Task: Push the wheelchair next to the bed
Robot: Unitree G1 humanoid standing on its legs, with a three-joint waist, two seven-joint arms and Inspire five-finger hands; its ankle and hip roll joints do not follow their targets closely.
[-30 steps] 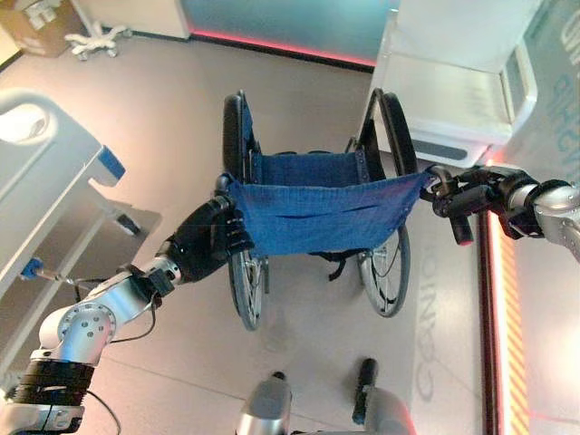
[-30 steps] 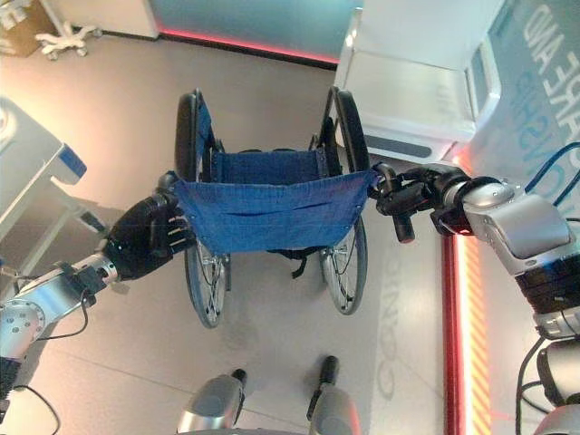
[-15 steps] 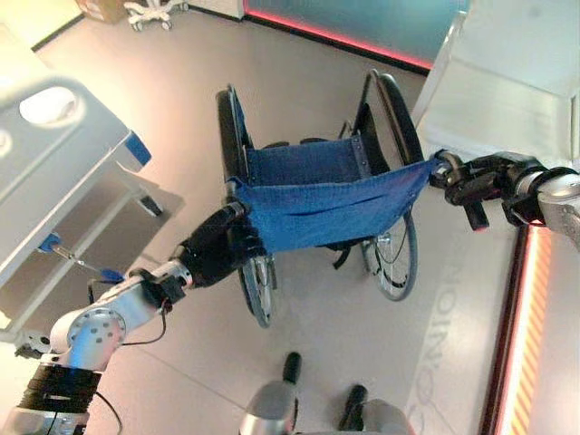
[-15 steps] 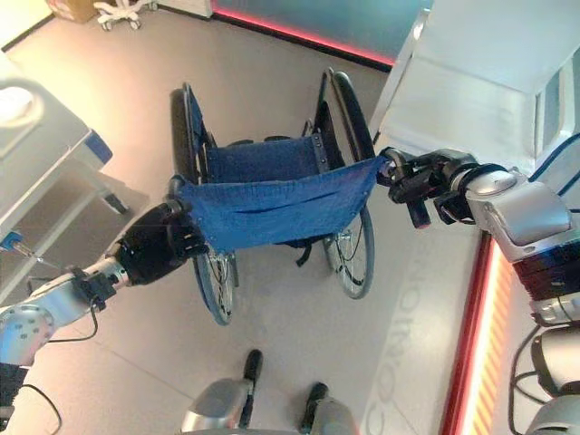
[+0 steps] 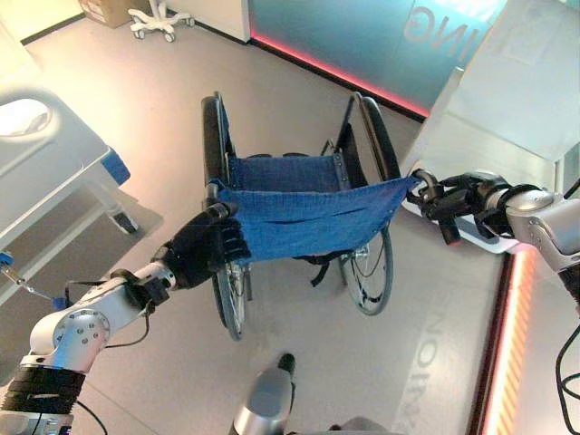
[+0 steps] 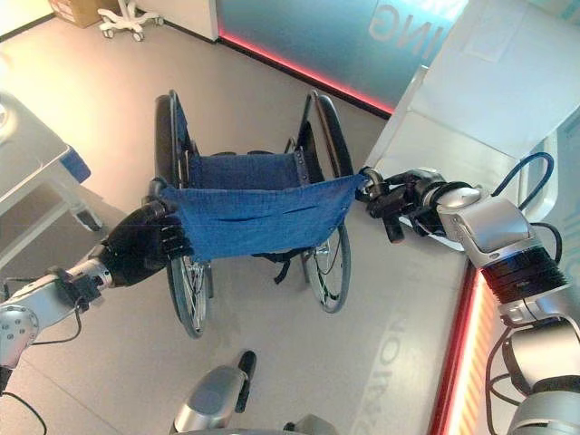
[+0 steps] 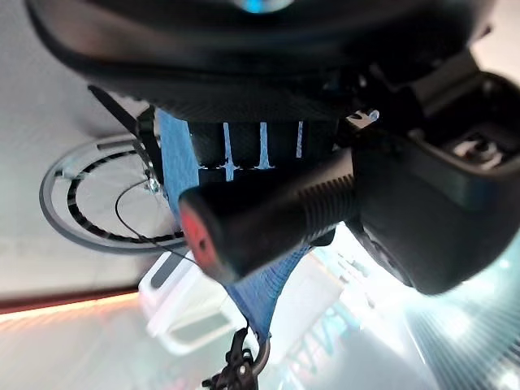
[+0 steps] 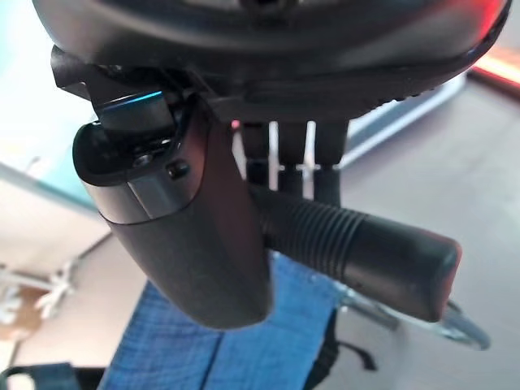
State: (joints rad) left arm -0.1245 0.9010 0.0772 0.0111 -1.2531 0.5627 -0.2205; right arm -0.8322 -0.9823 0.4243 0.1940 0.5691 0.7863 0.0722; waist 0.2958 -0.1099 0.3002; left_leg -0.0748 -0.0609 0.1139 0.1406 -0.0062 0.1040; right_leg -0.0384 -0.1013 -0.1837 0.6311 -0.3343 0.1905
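Observation:
A wheelchair (image 5: 299,222) with a blue fabric back and seat and black wheels stands on the floor in front of me, facing away. My left hand (image 5: 201,251) is shut on its left push handle (image 7: 268,215), a black ribbed grip with a red end. My right hand (image 6: 403,195) is shut on the right push handle (image 8: 366,244), also a black ribbed grip. The bed (image 5: 45,168), grey-white with a blue corner bumper, lies at the left, a short gap away from the wheelchair's left wheel.
A white cabinet (image 5: 507,100) stands close to the wheelchair's right side. A red light strip (image 5: 335,71) runs along the far wall and another along the floor at the right (image 5: 503,344). A white wheeled stand base (image 5: 159,18) sits at the far left.
The wheelchair has rolled forward with both hands on its handles. The view has swung, so the bed now sits further left and the far wall shows more.

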